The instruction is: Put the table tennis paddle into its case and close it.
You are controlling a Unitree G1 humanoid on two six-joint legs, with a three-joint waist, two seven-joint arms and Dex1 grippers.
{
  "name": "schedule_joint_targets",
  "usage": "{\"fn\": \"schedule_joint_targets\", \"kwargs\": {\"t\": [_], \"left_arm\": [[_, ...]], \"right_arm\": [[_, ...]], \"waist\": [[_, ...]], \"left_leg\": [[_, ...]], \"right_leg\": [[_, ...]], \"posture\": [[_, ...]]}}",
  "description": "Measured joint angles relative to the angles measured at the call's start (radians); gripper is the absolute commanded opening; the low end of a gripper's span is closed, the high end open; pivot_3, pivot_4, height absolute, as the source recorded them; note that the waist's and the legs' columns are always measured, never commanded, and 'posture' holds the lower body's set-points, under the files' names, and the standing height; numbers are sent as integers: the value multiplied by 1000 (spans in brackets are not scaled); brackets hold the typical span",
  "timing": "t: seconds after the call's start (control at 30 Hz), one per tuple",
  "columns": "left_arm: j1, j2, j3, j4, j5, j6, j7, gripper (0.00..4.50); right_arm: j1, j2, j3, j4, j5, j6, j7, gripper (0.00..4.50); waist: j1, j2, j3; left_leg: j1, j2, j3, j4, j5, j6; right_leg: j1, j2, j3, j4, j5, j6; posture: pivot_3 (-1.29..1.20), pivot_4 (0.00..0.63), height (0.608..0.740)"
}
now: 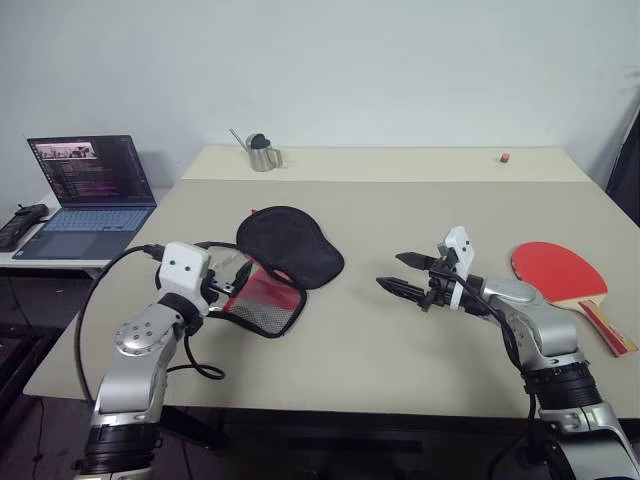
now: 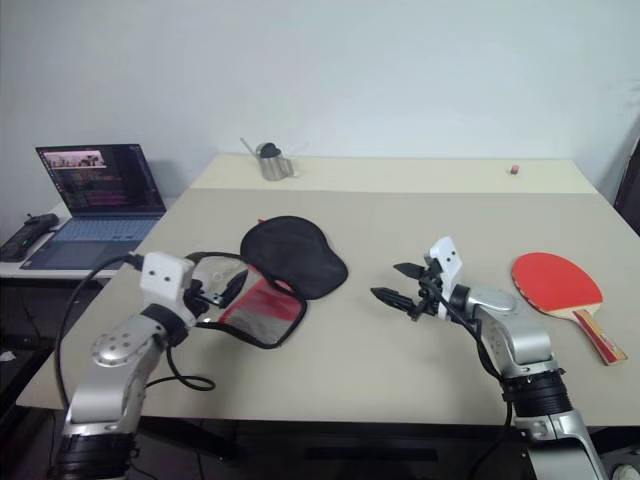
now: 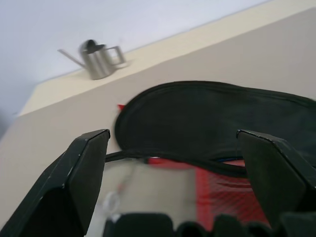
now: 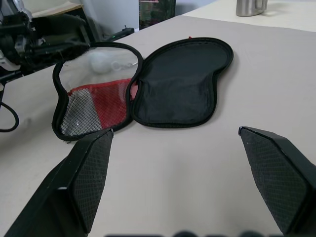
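Case [image 1: 275, 265] lies unzipped and spread flat on the table [image 1: 400, 200], black lining half toward the far side, red mesh-pocket half nearest the left gripper [image 1: 228, 283]. Left jaws wide open, level, right at the near flap, not clearly gripping it. Right gripper [image 1: 402, 275] also wide open, empty, pointing across toward the case from mid-table. Table tennis paddle [image 1: 560, 275] sits well apart on the right side, red face up, handle toward the near right edge, untouched. Step in hand looks like setting up: likely left should pin or lift one flap while right goes back for the paddle. Best grab at the handle, slide the head in first onto the black half, keeping the mesh flap clear so it doesn't fold under. Steel jug [image 1: 262, 152] and laptop [image 1: 90, 190] are out of the way.
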Motion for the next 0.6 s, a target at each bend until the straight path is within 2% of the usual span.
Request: {"fn": "schedule_joint_targets", "kwargs": {"t": [0.23,0.6], "left_arm": [[-144,-44,-71,127,20,-11,-9,4500],[-215,-85,-191,223,47,-1,-84,4500]], "right_arm": [[0,14,-1,-8,0,-11,-31,4454],[0,18,-1,-13,1,-15,-55,4454]], "waist": [[-3,0,0],[-21,0,0]], "left_leg": [[0,0,0,0,0,0],[0,0,0,0,0,0]], "right_leg": [[0,0,0,0,0,0],[0,0,0,1,0,0]], "posture": [[0,150,740],[0,150,740]]}}
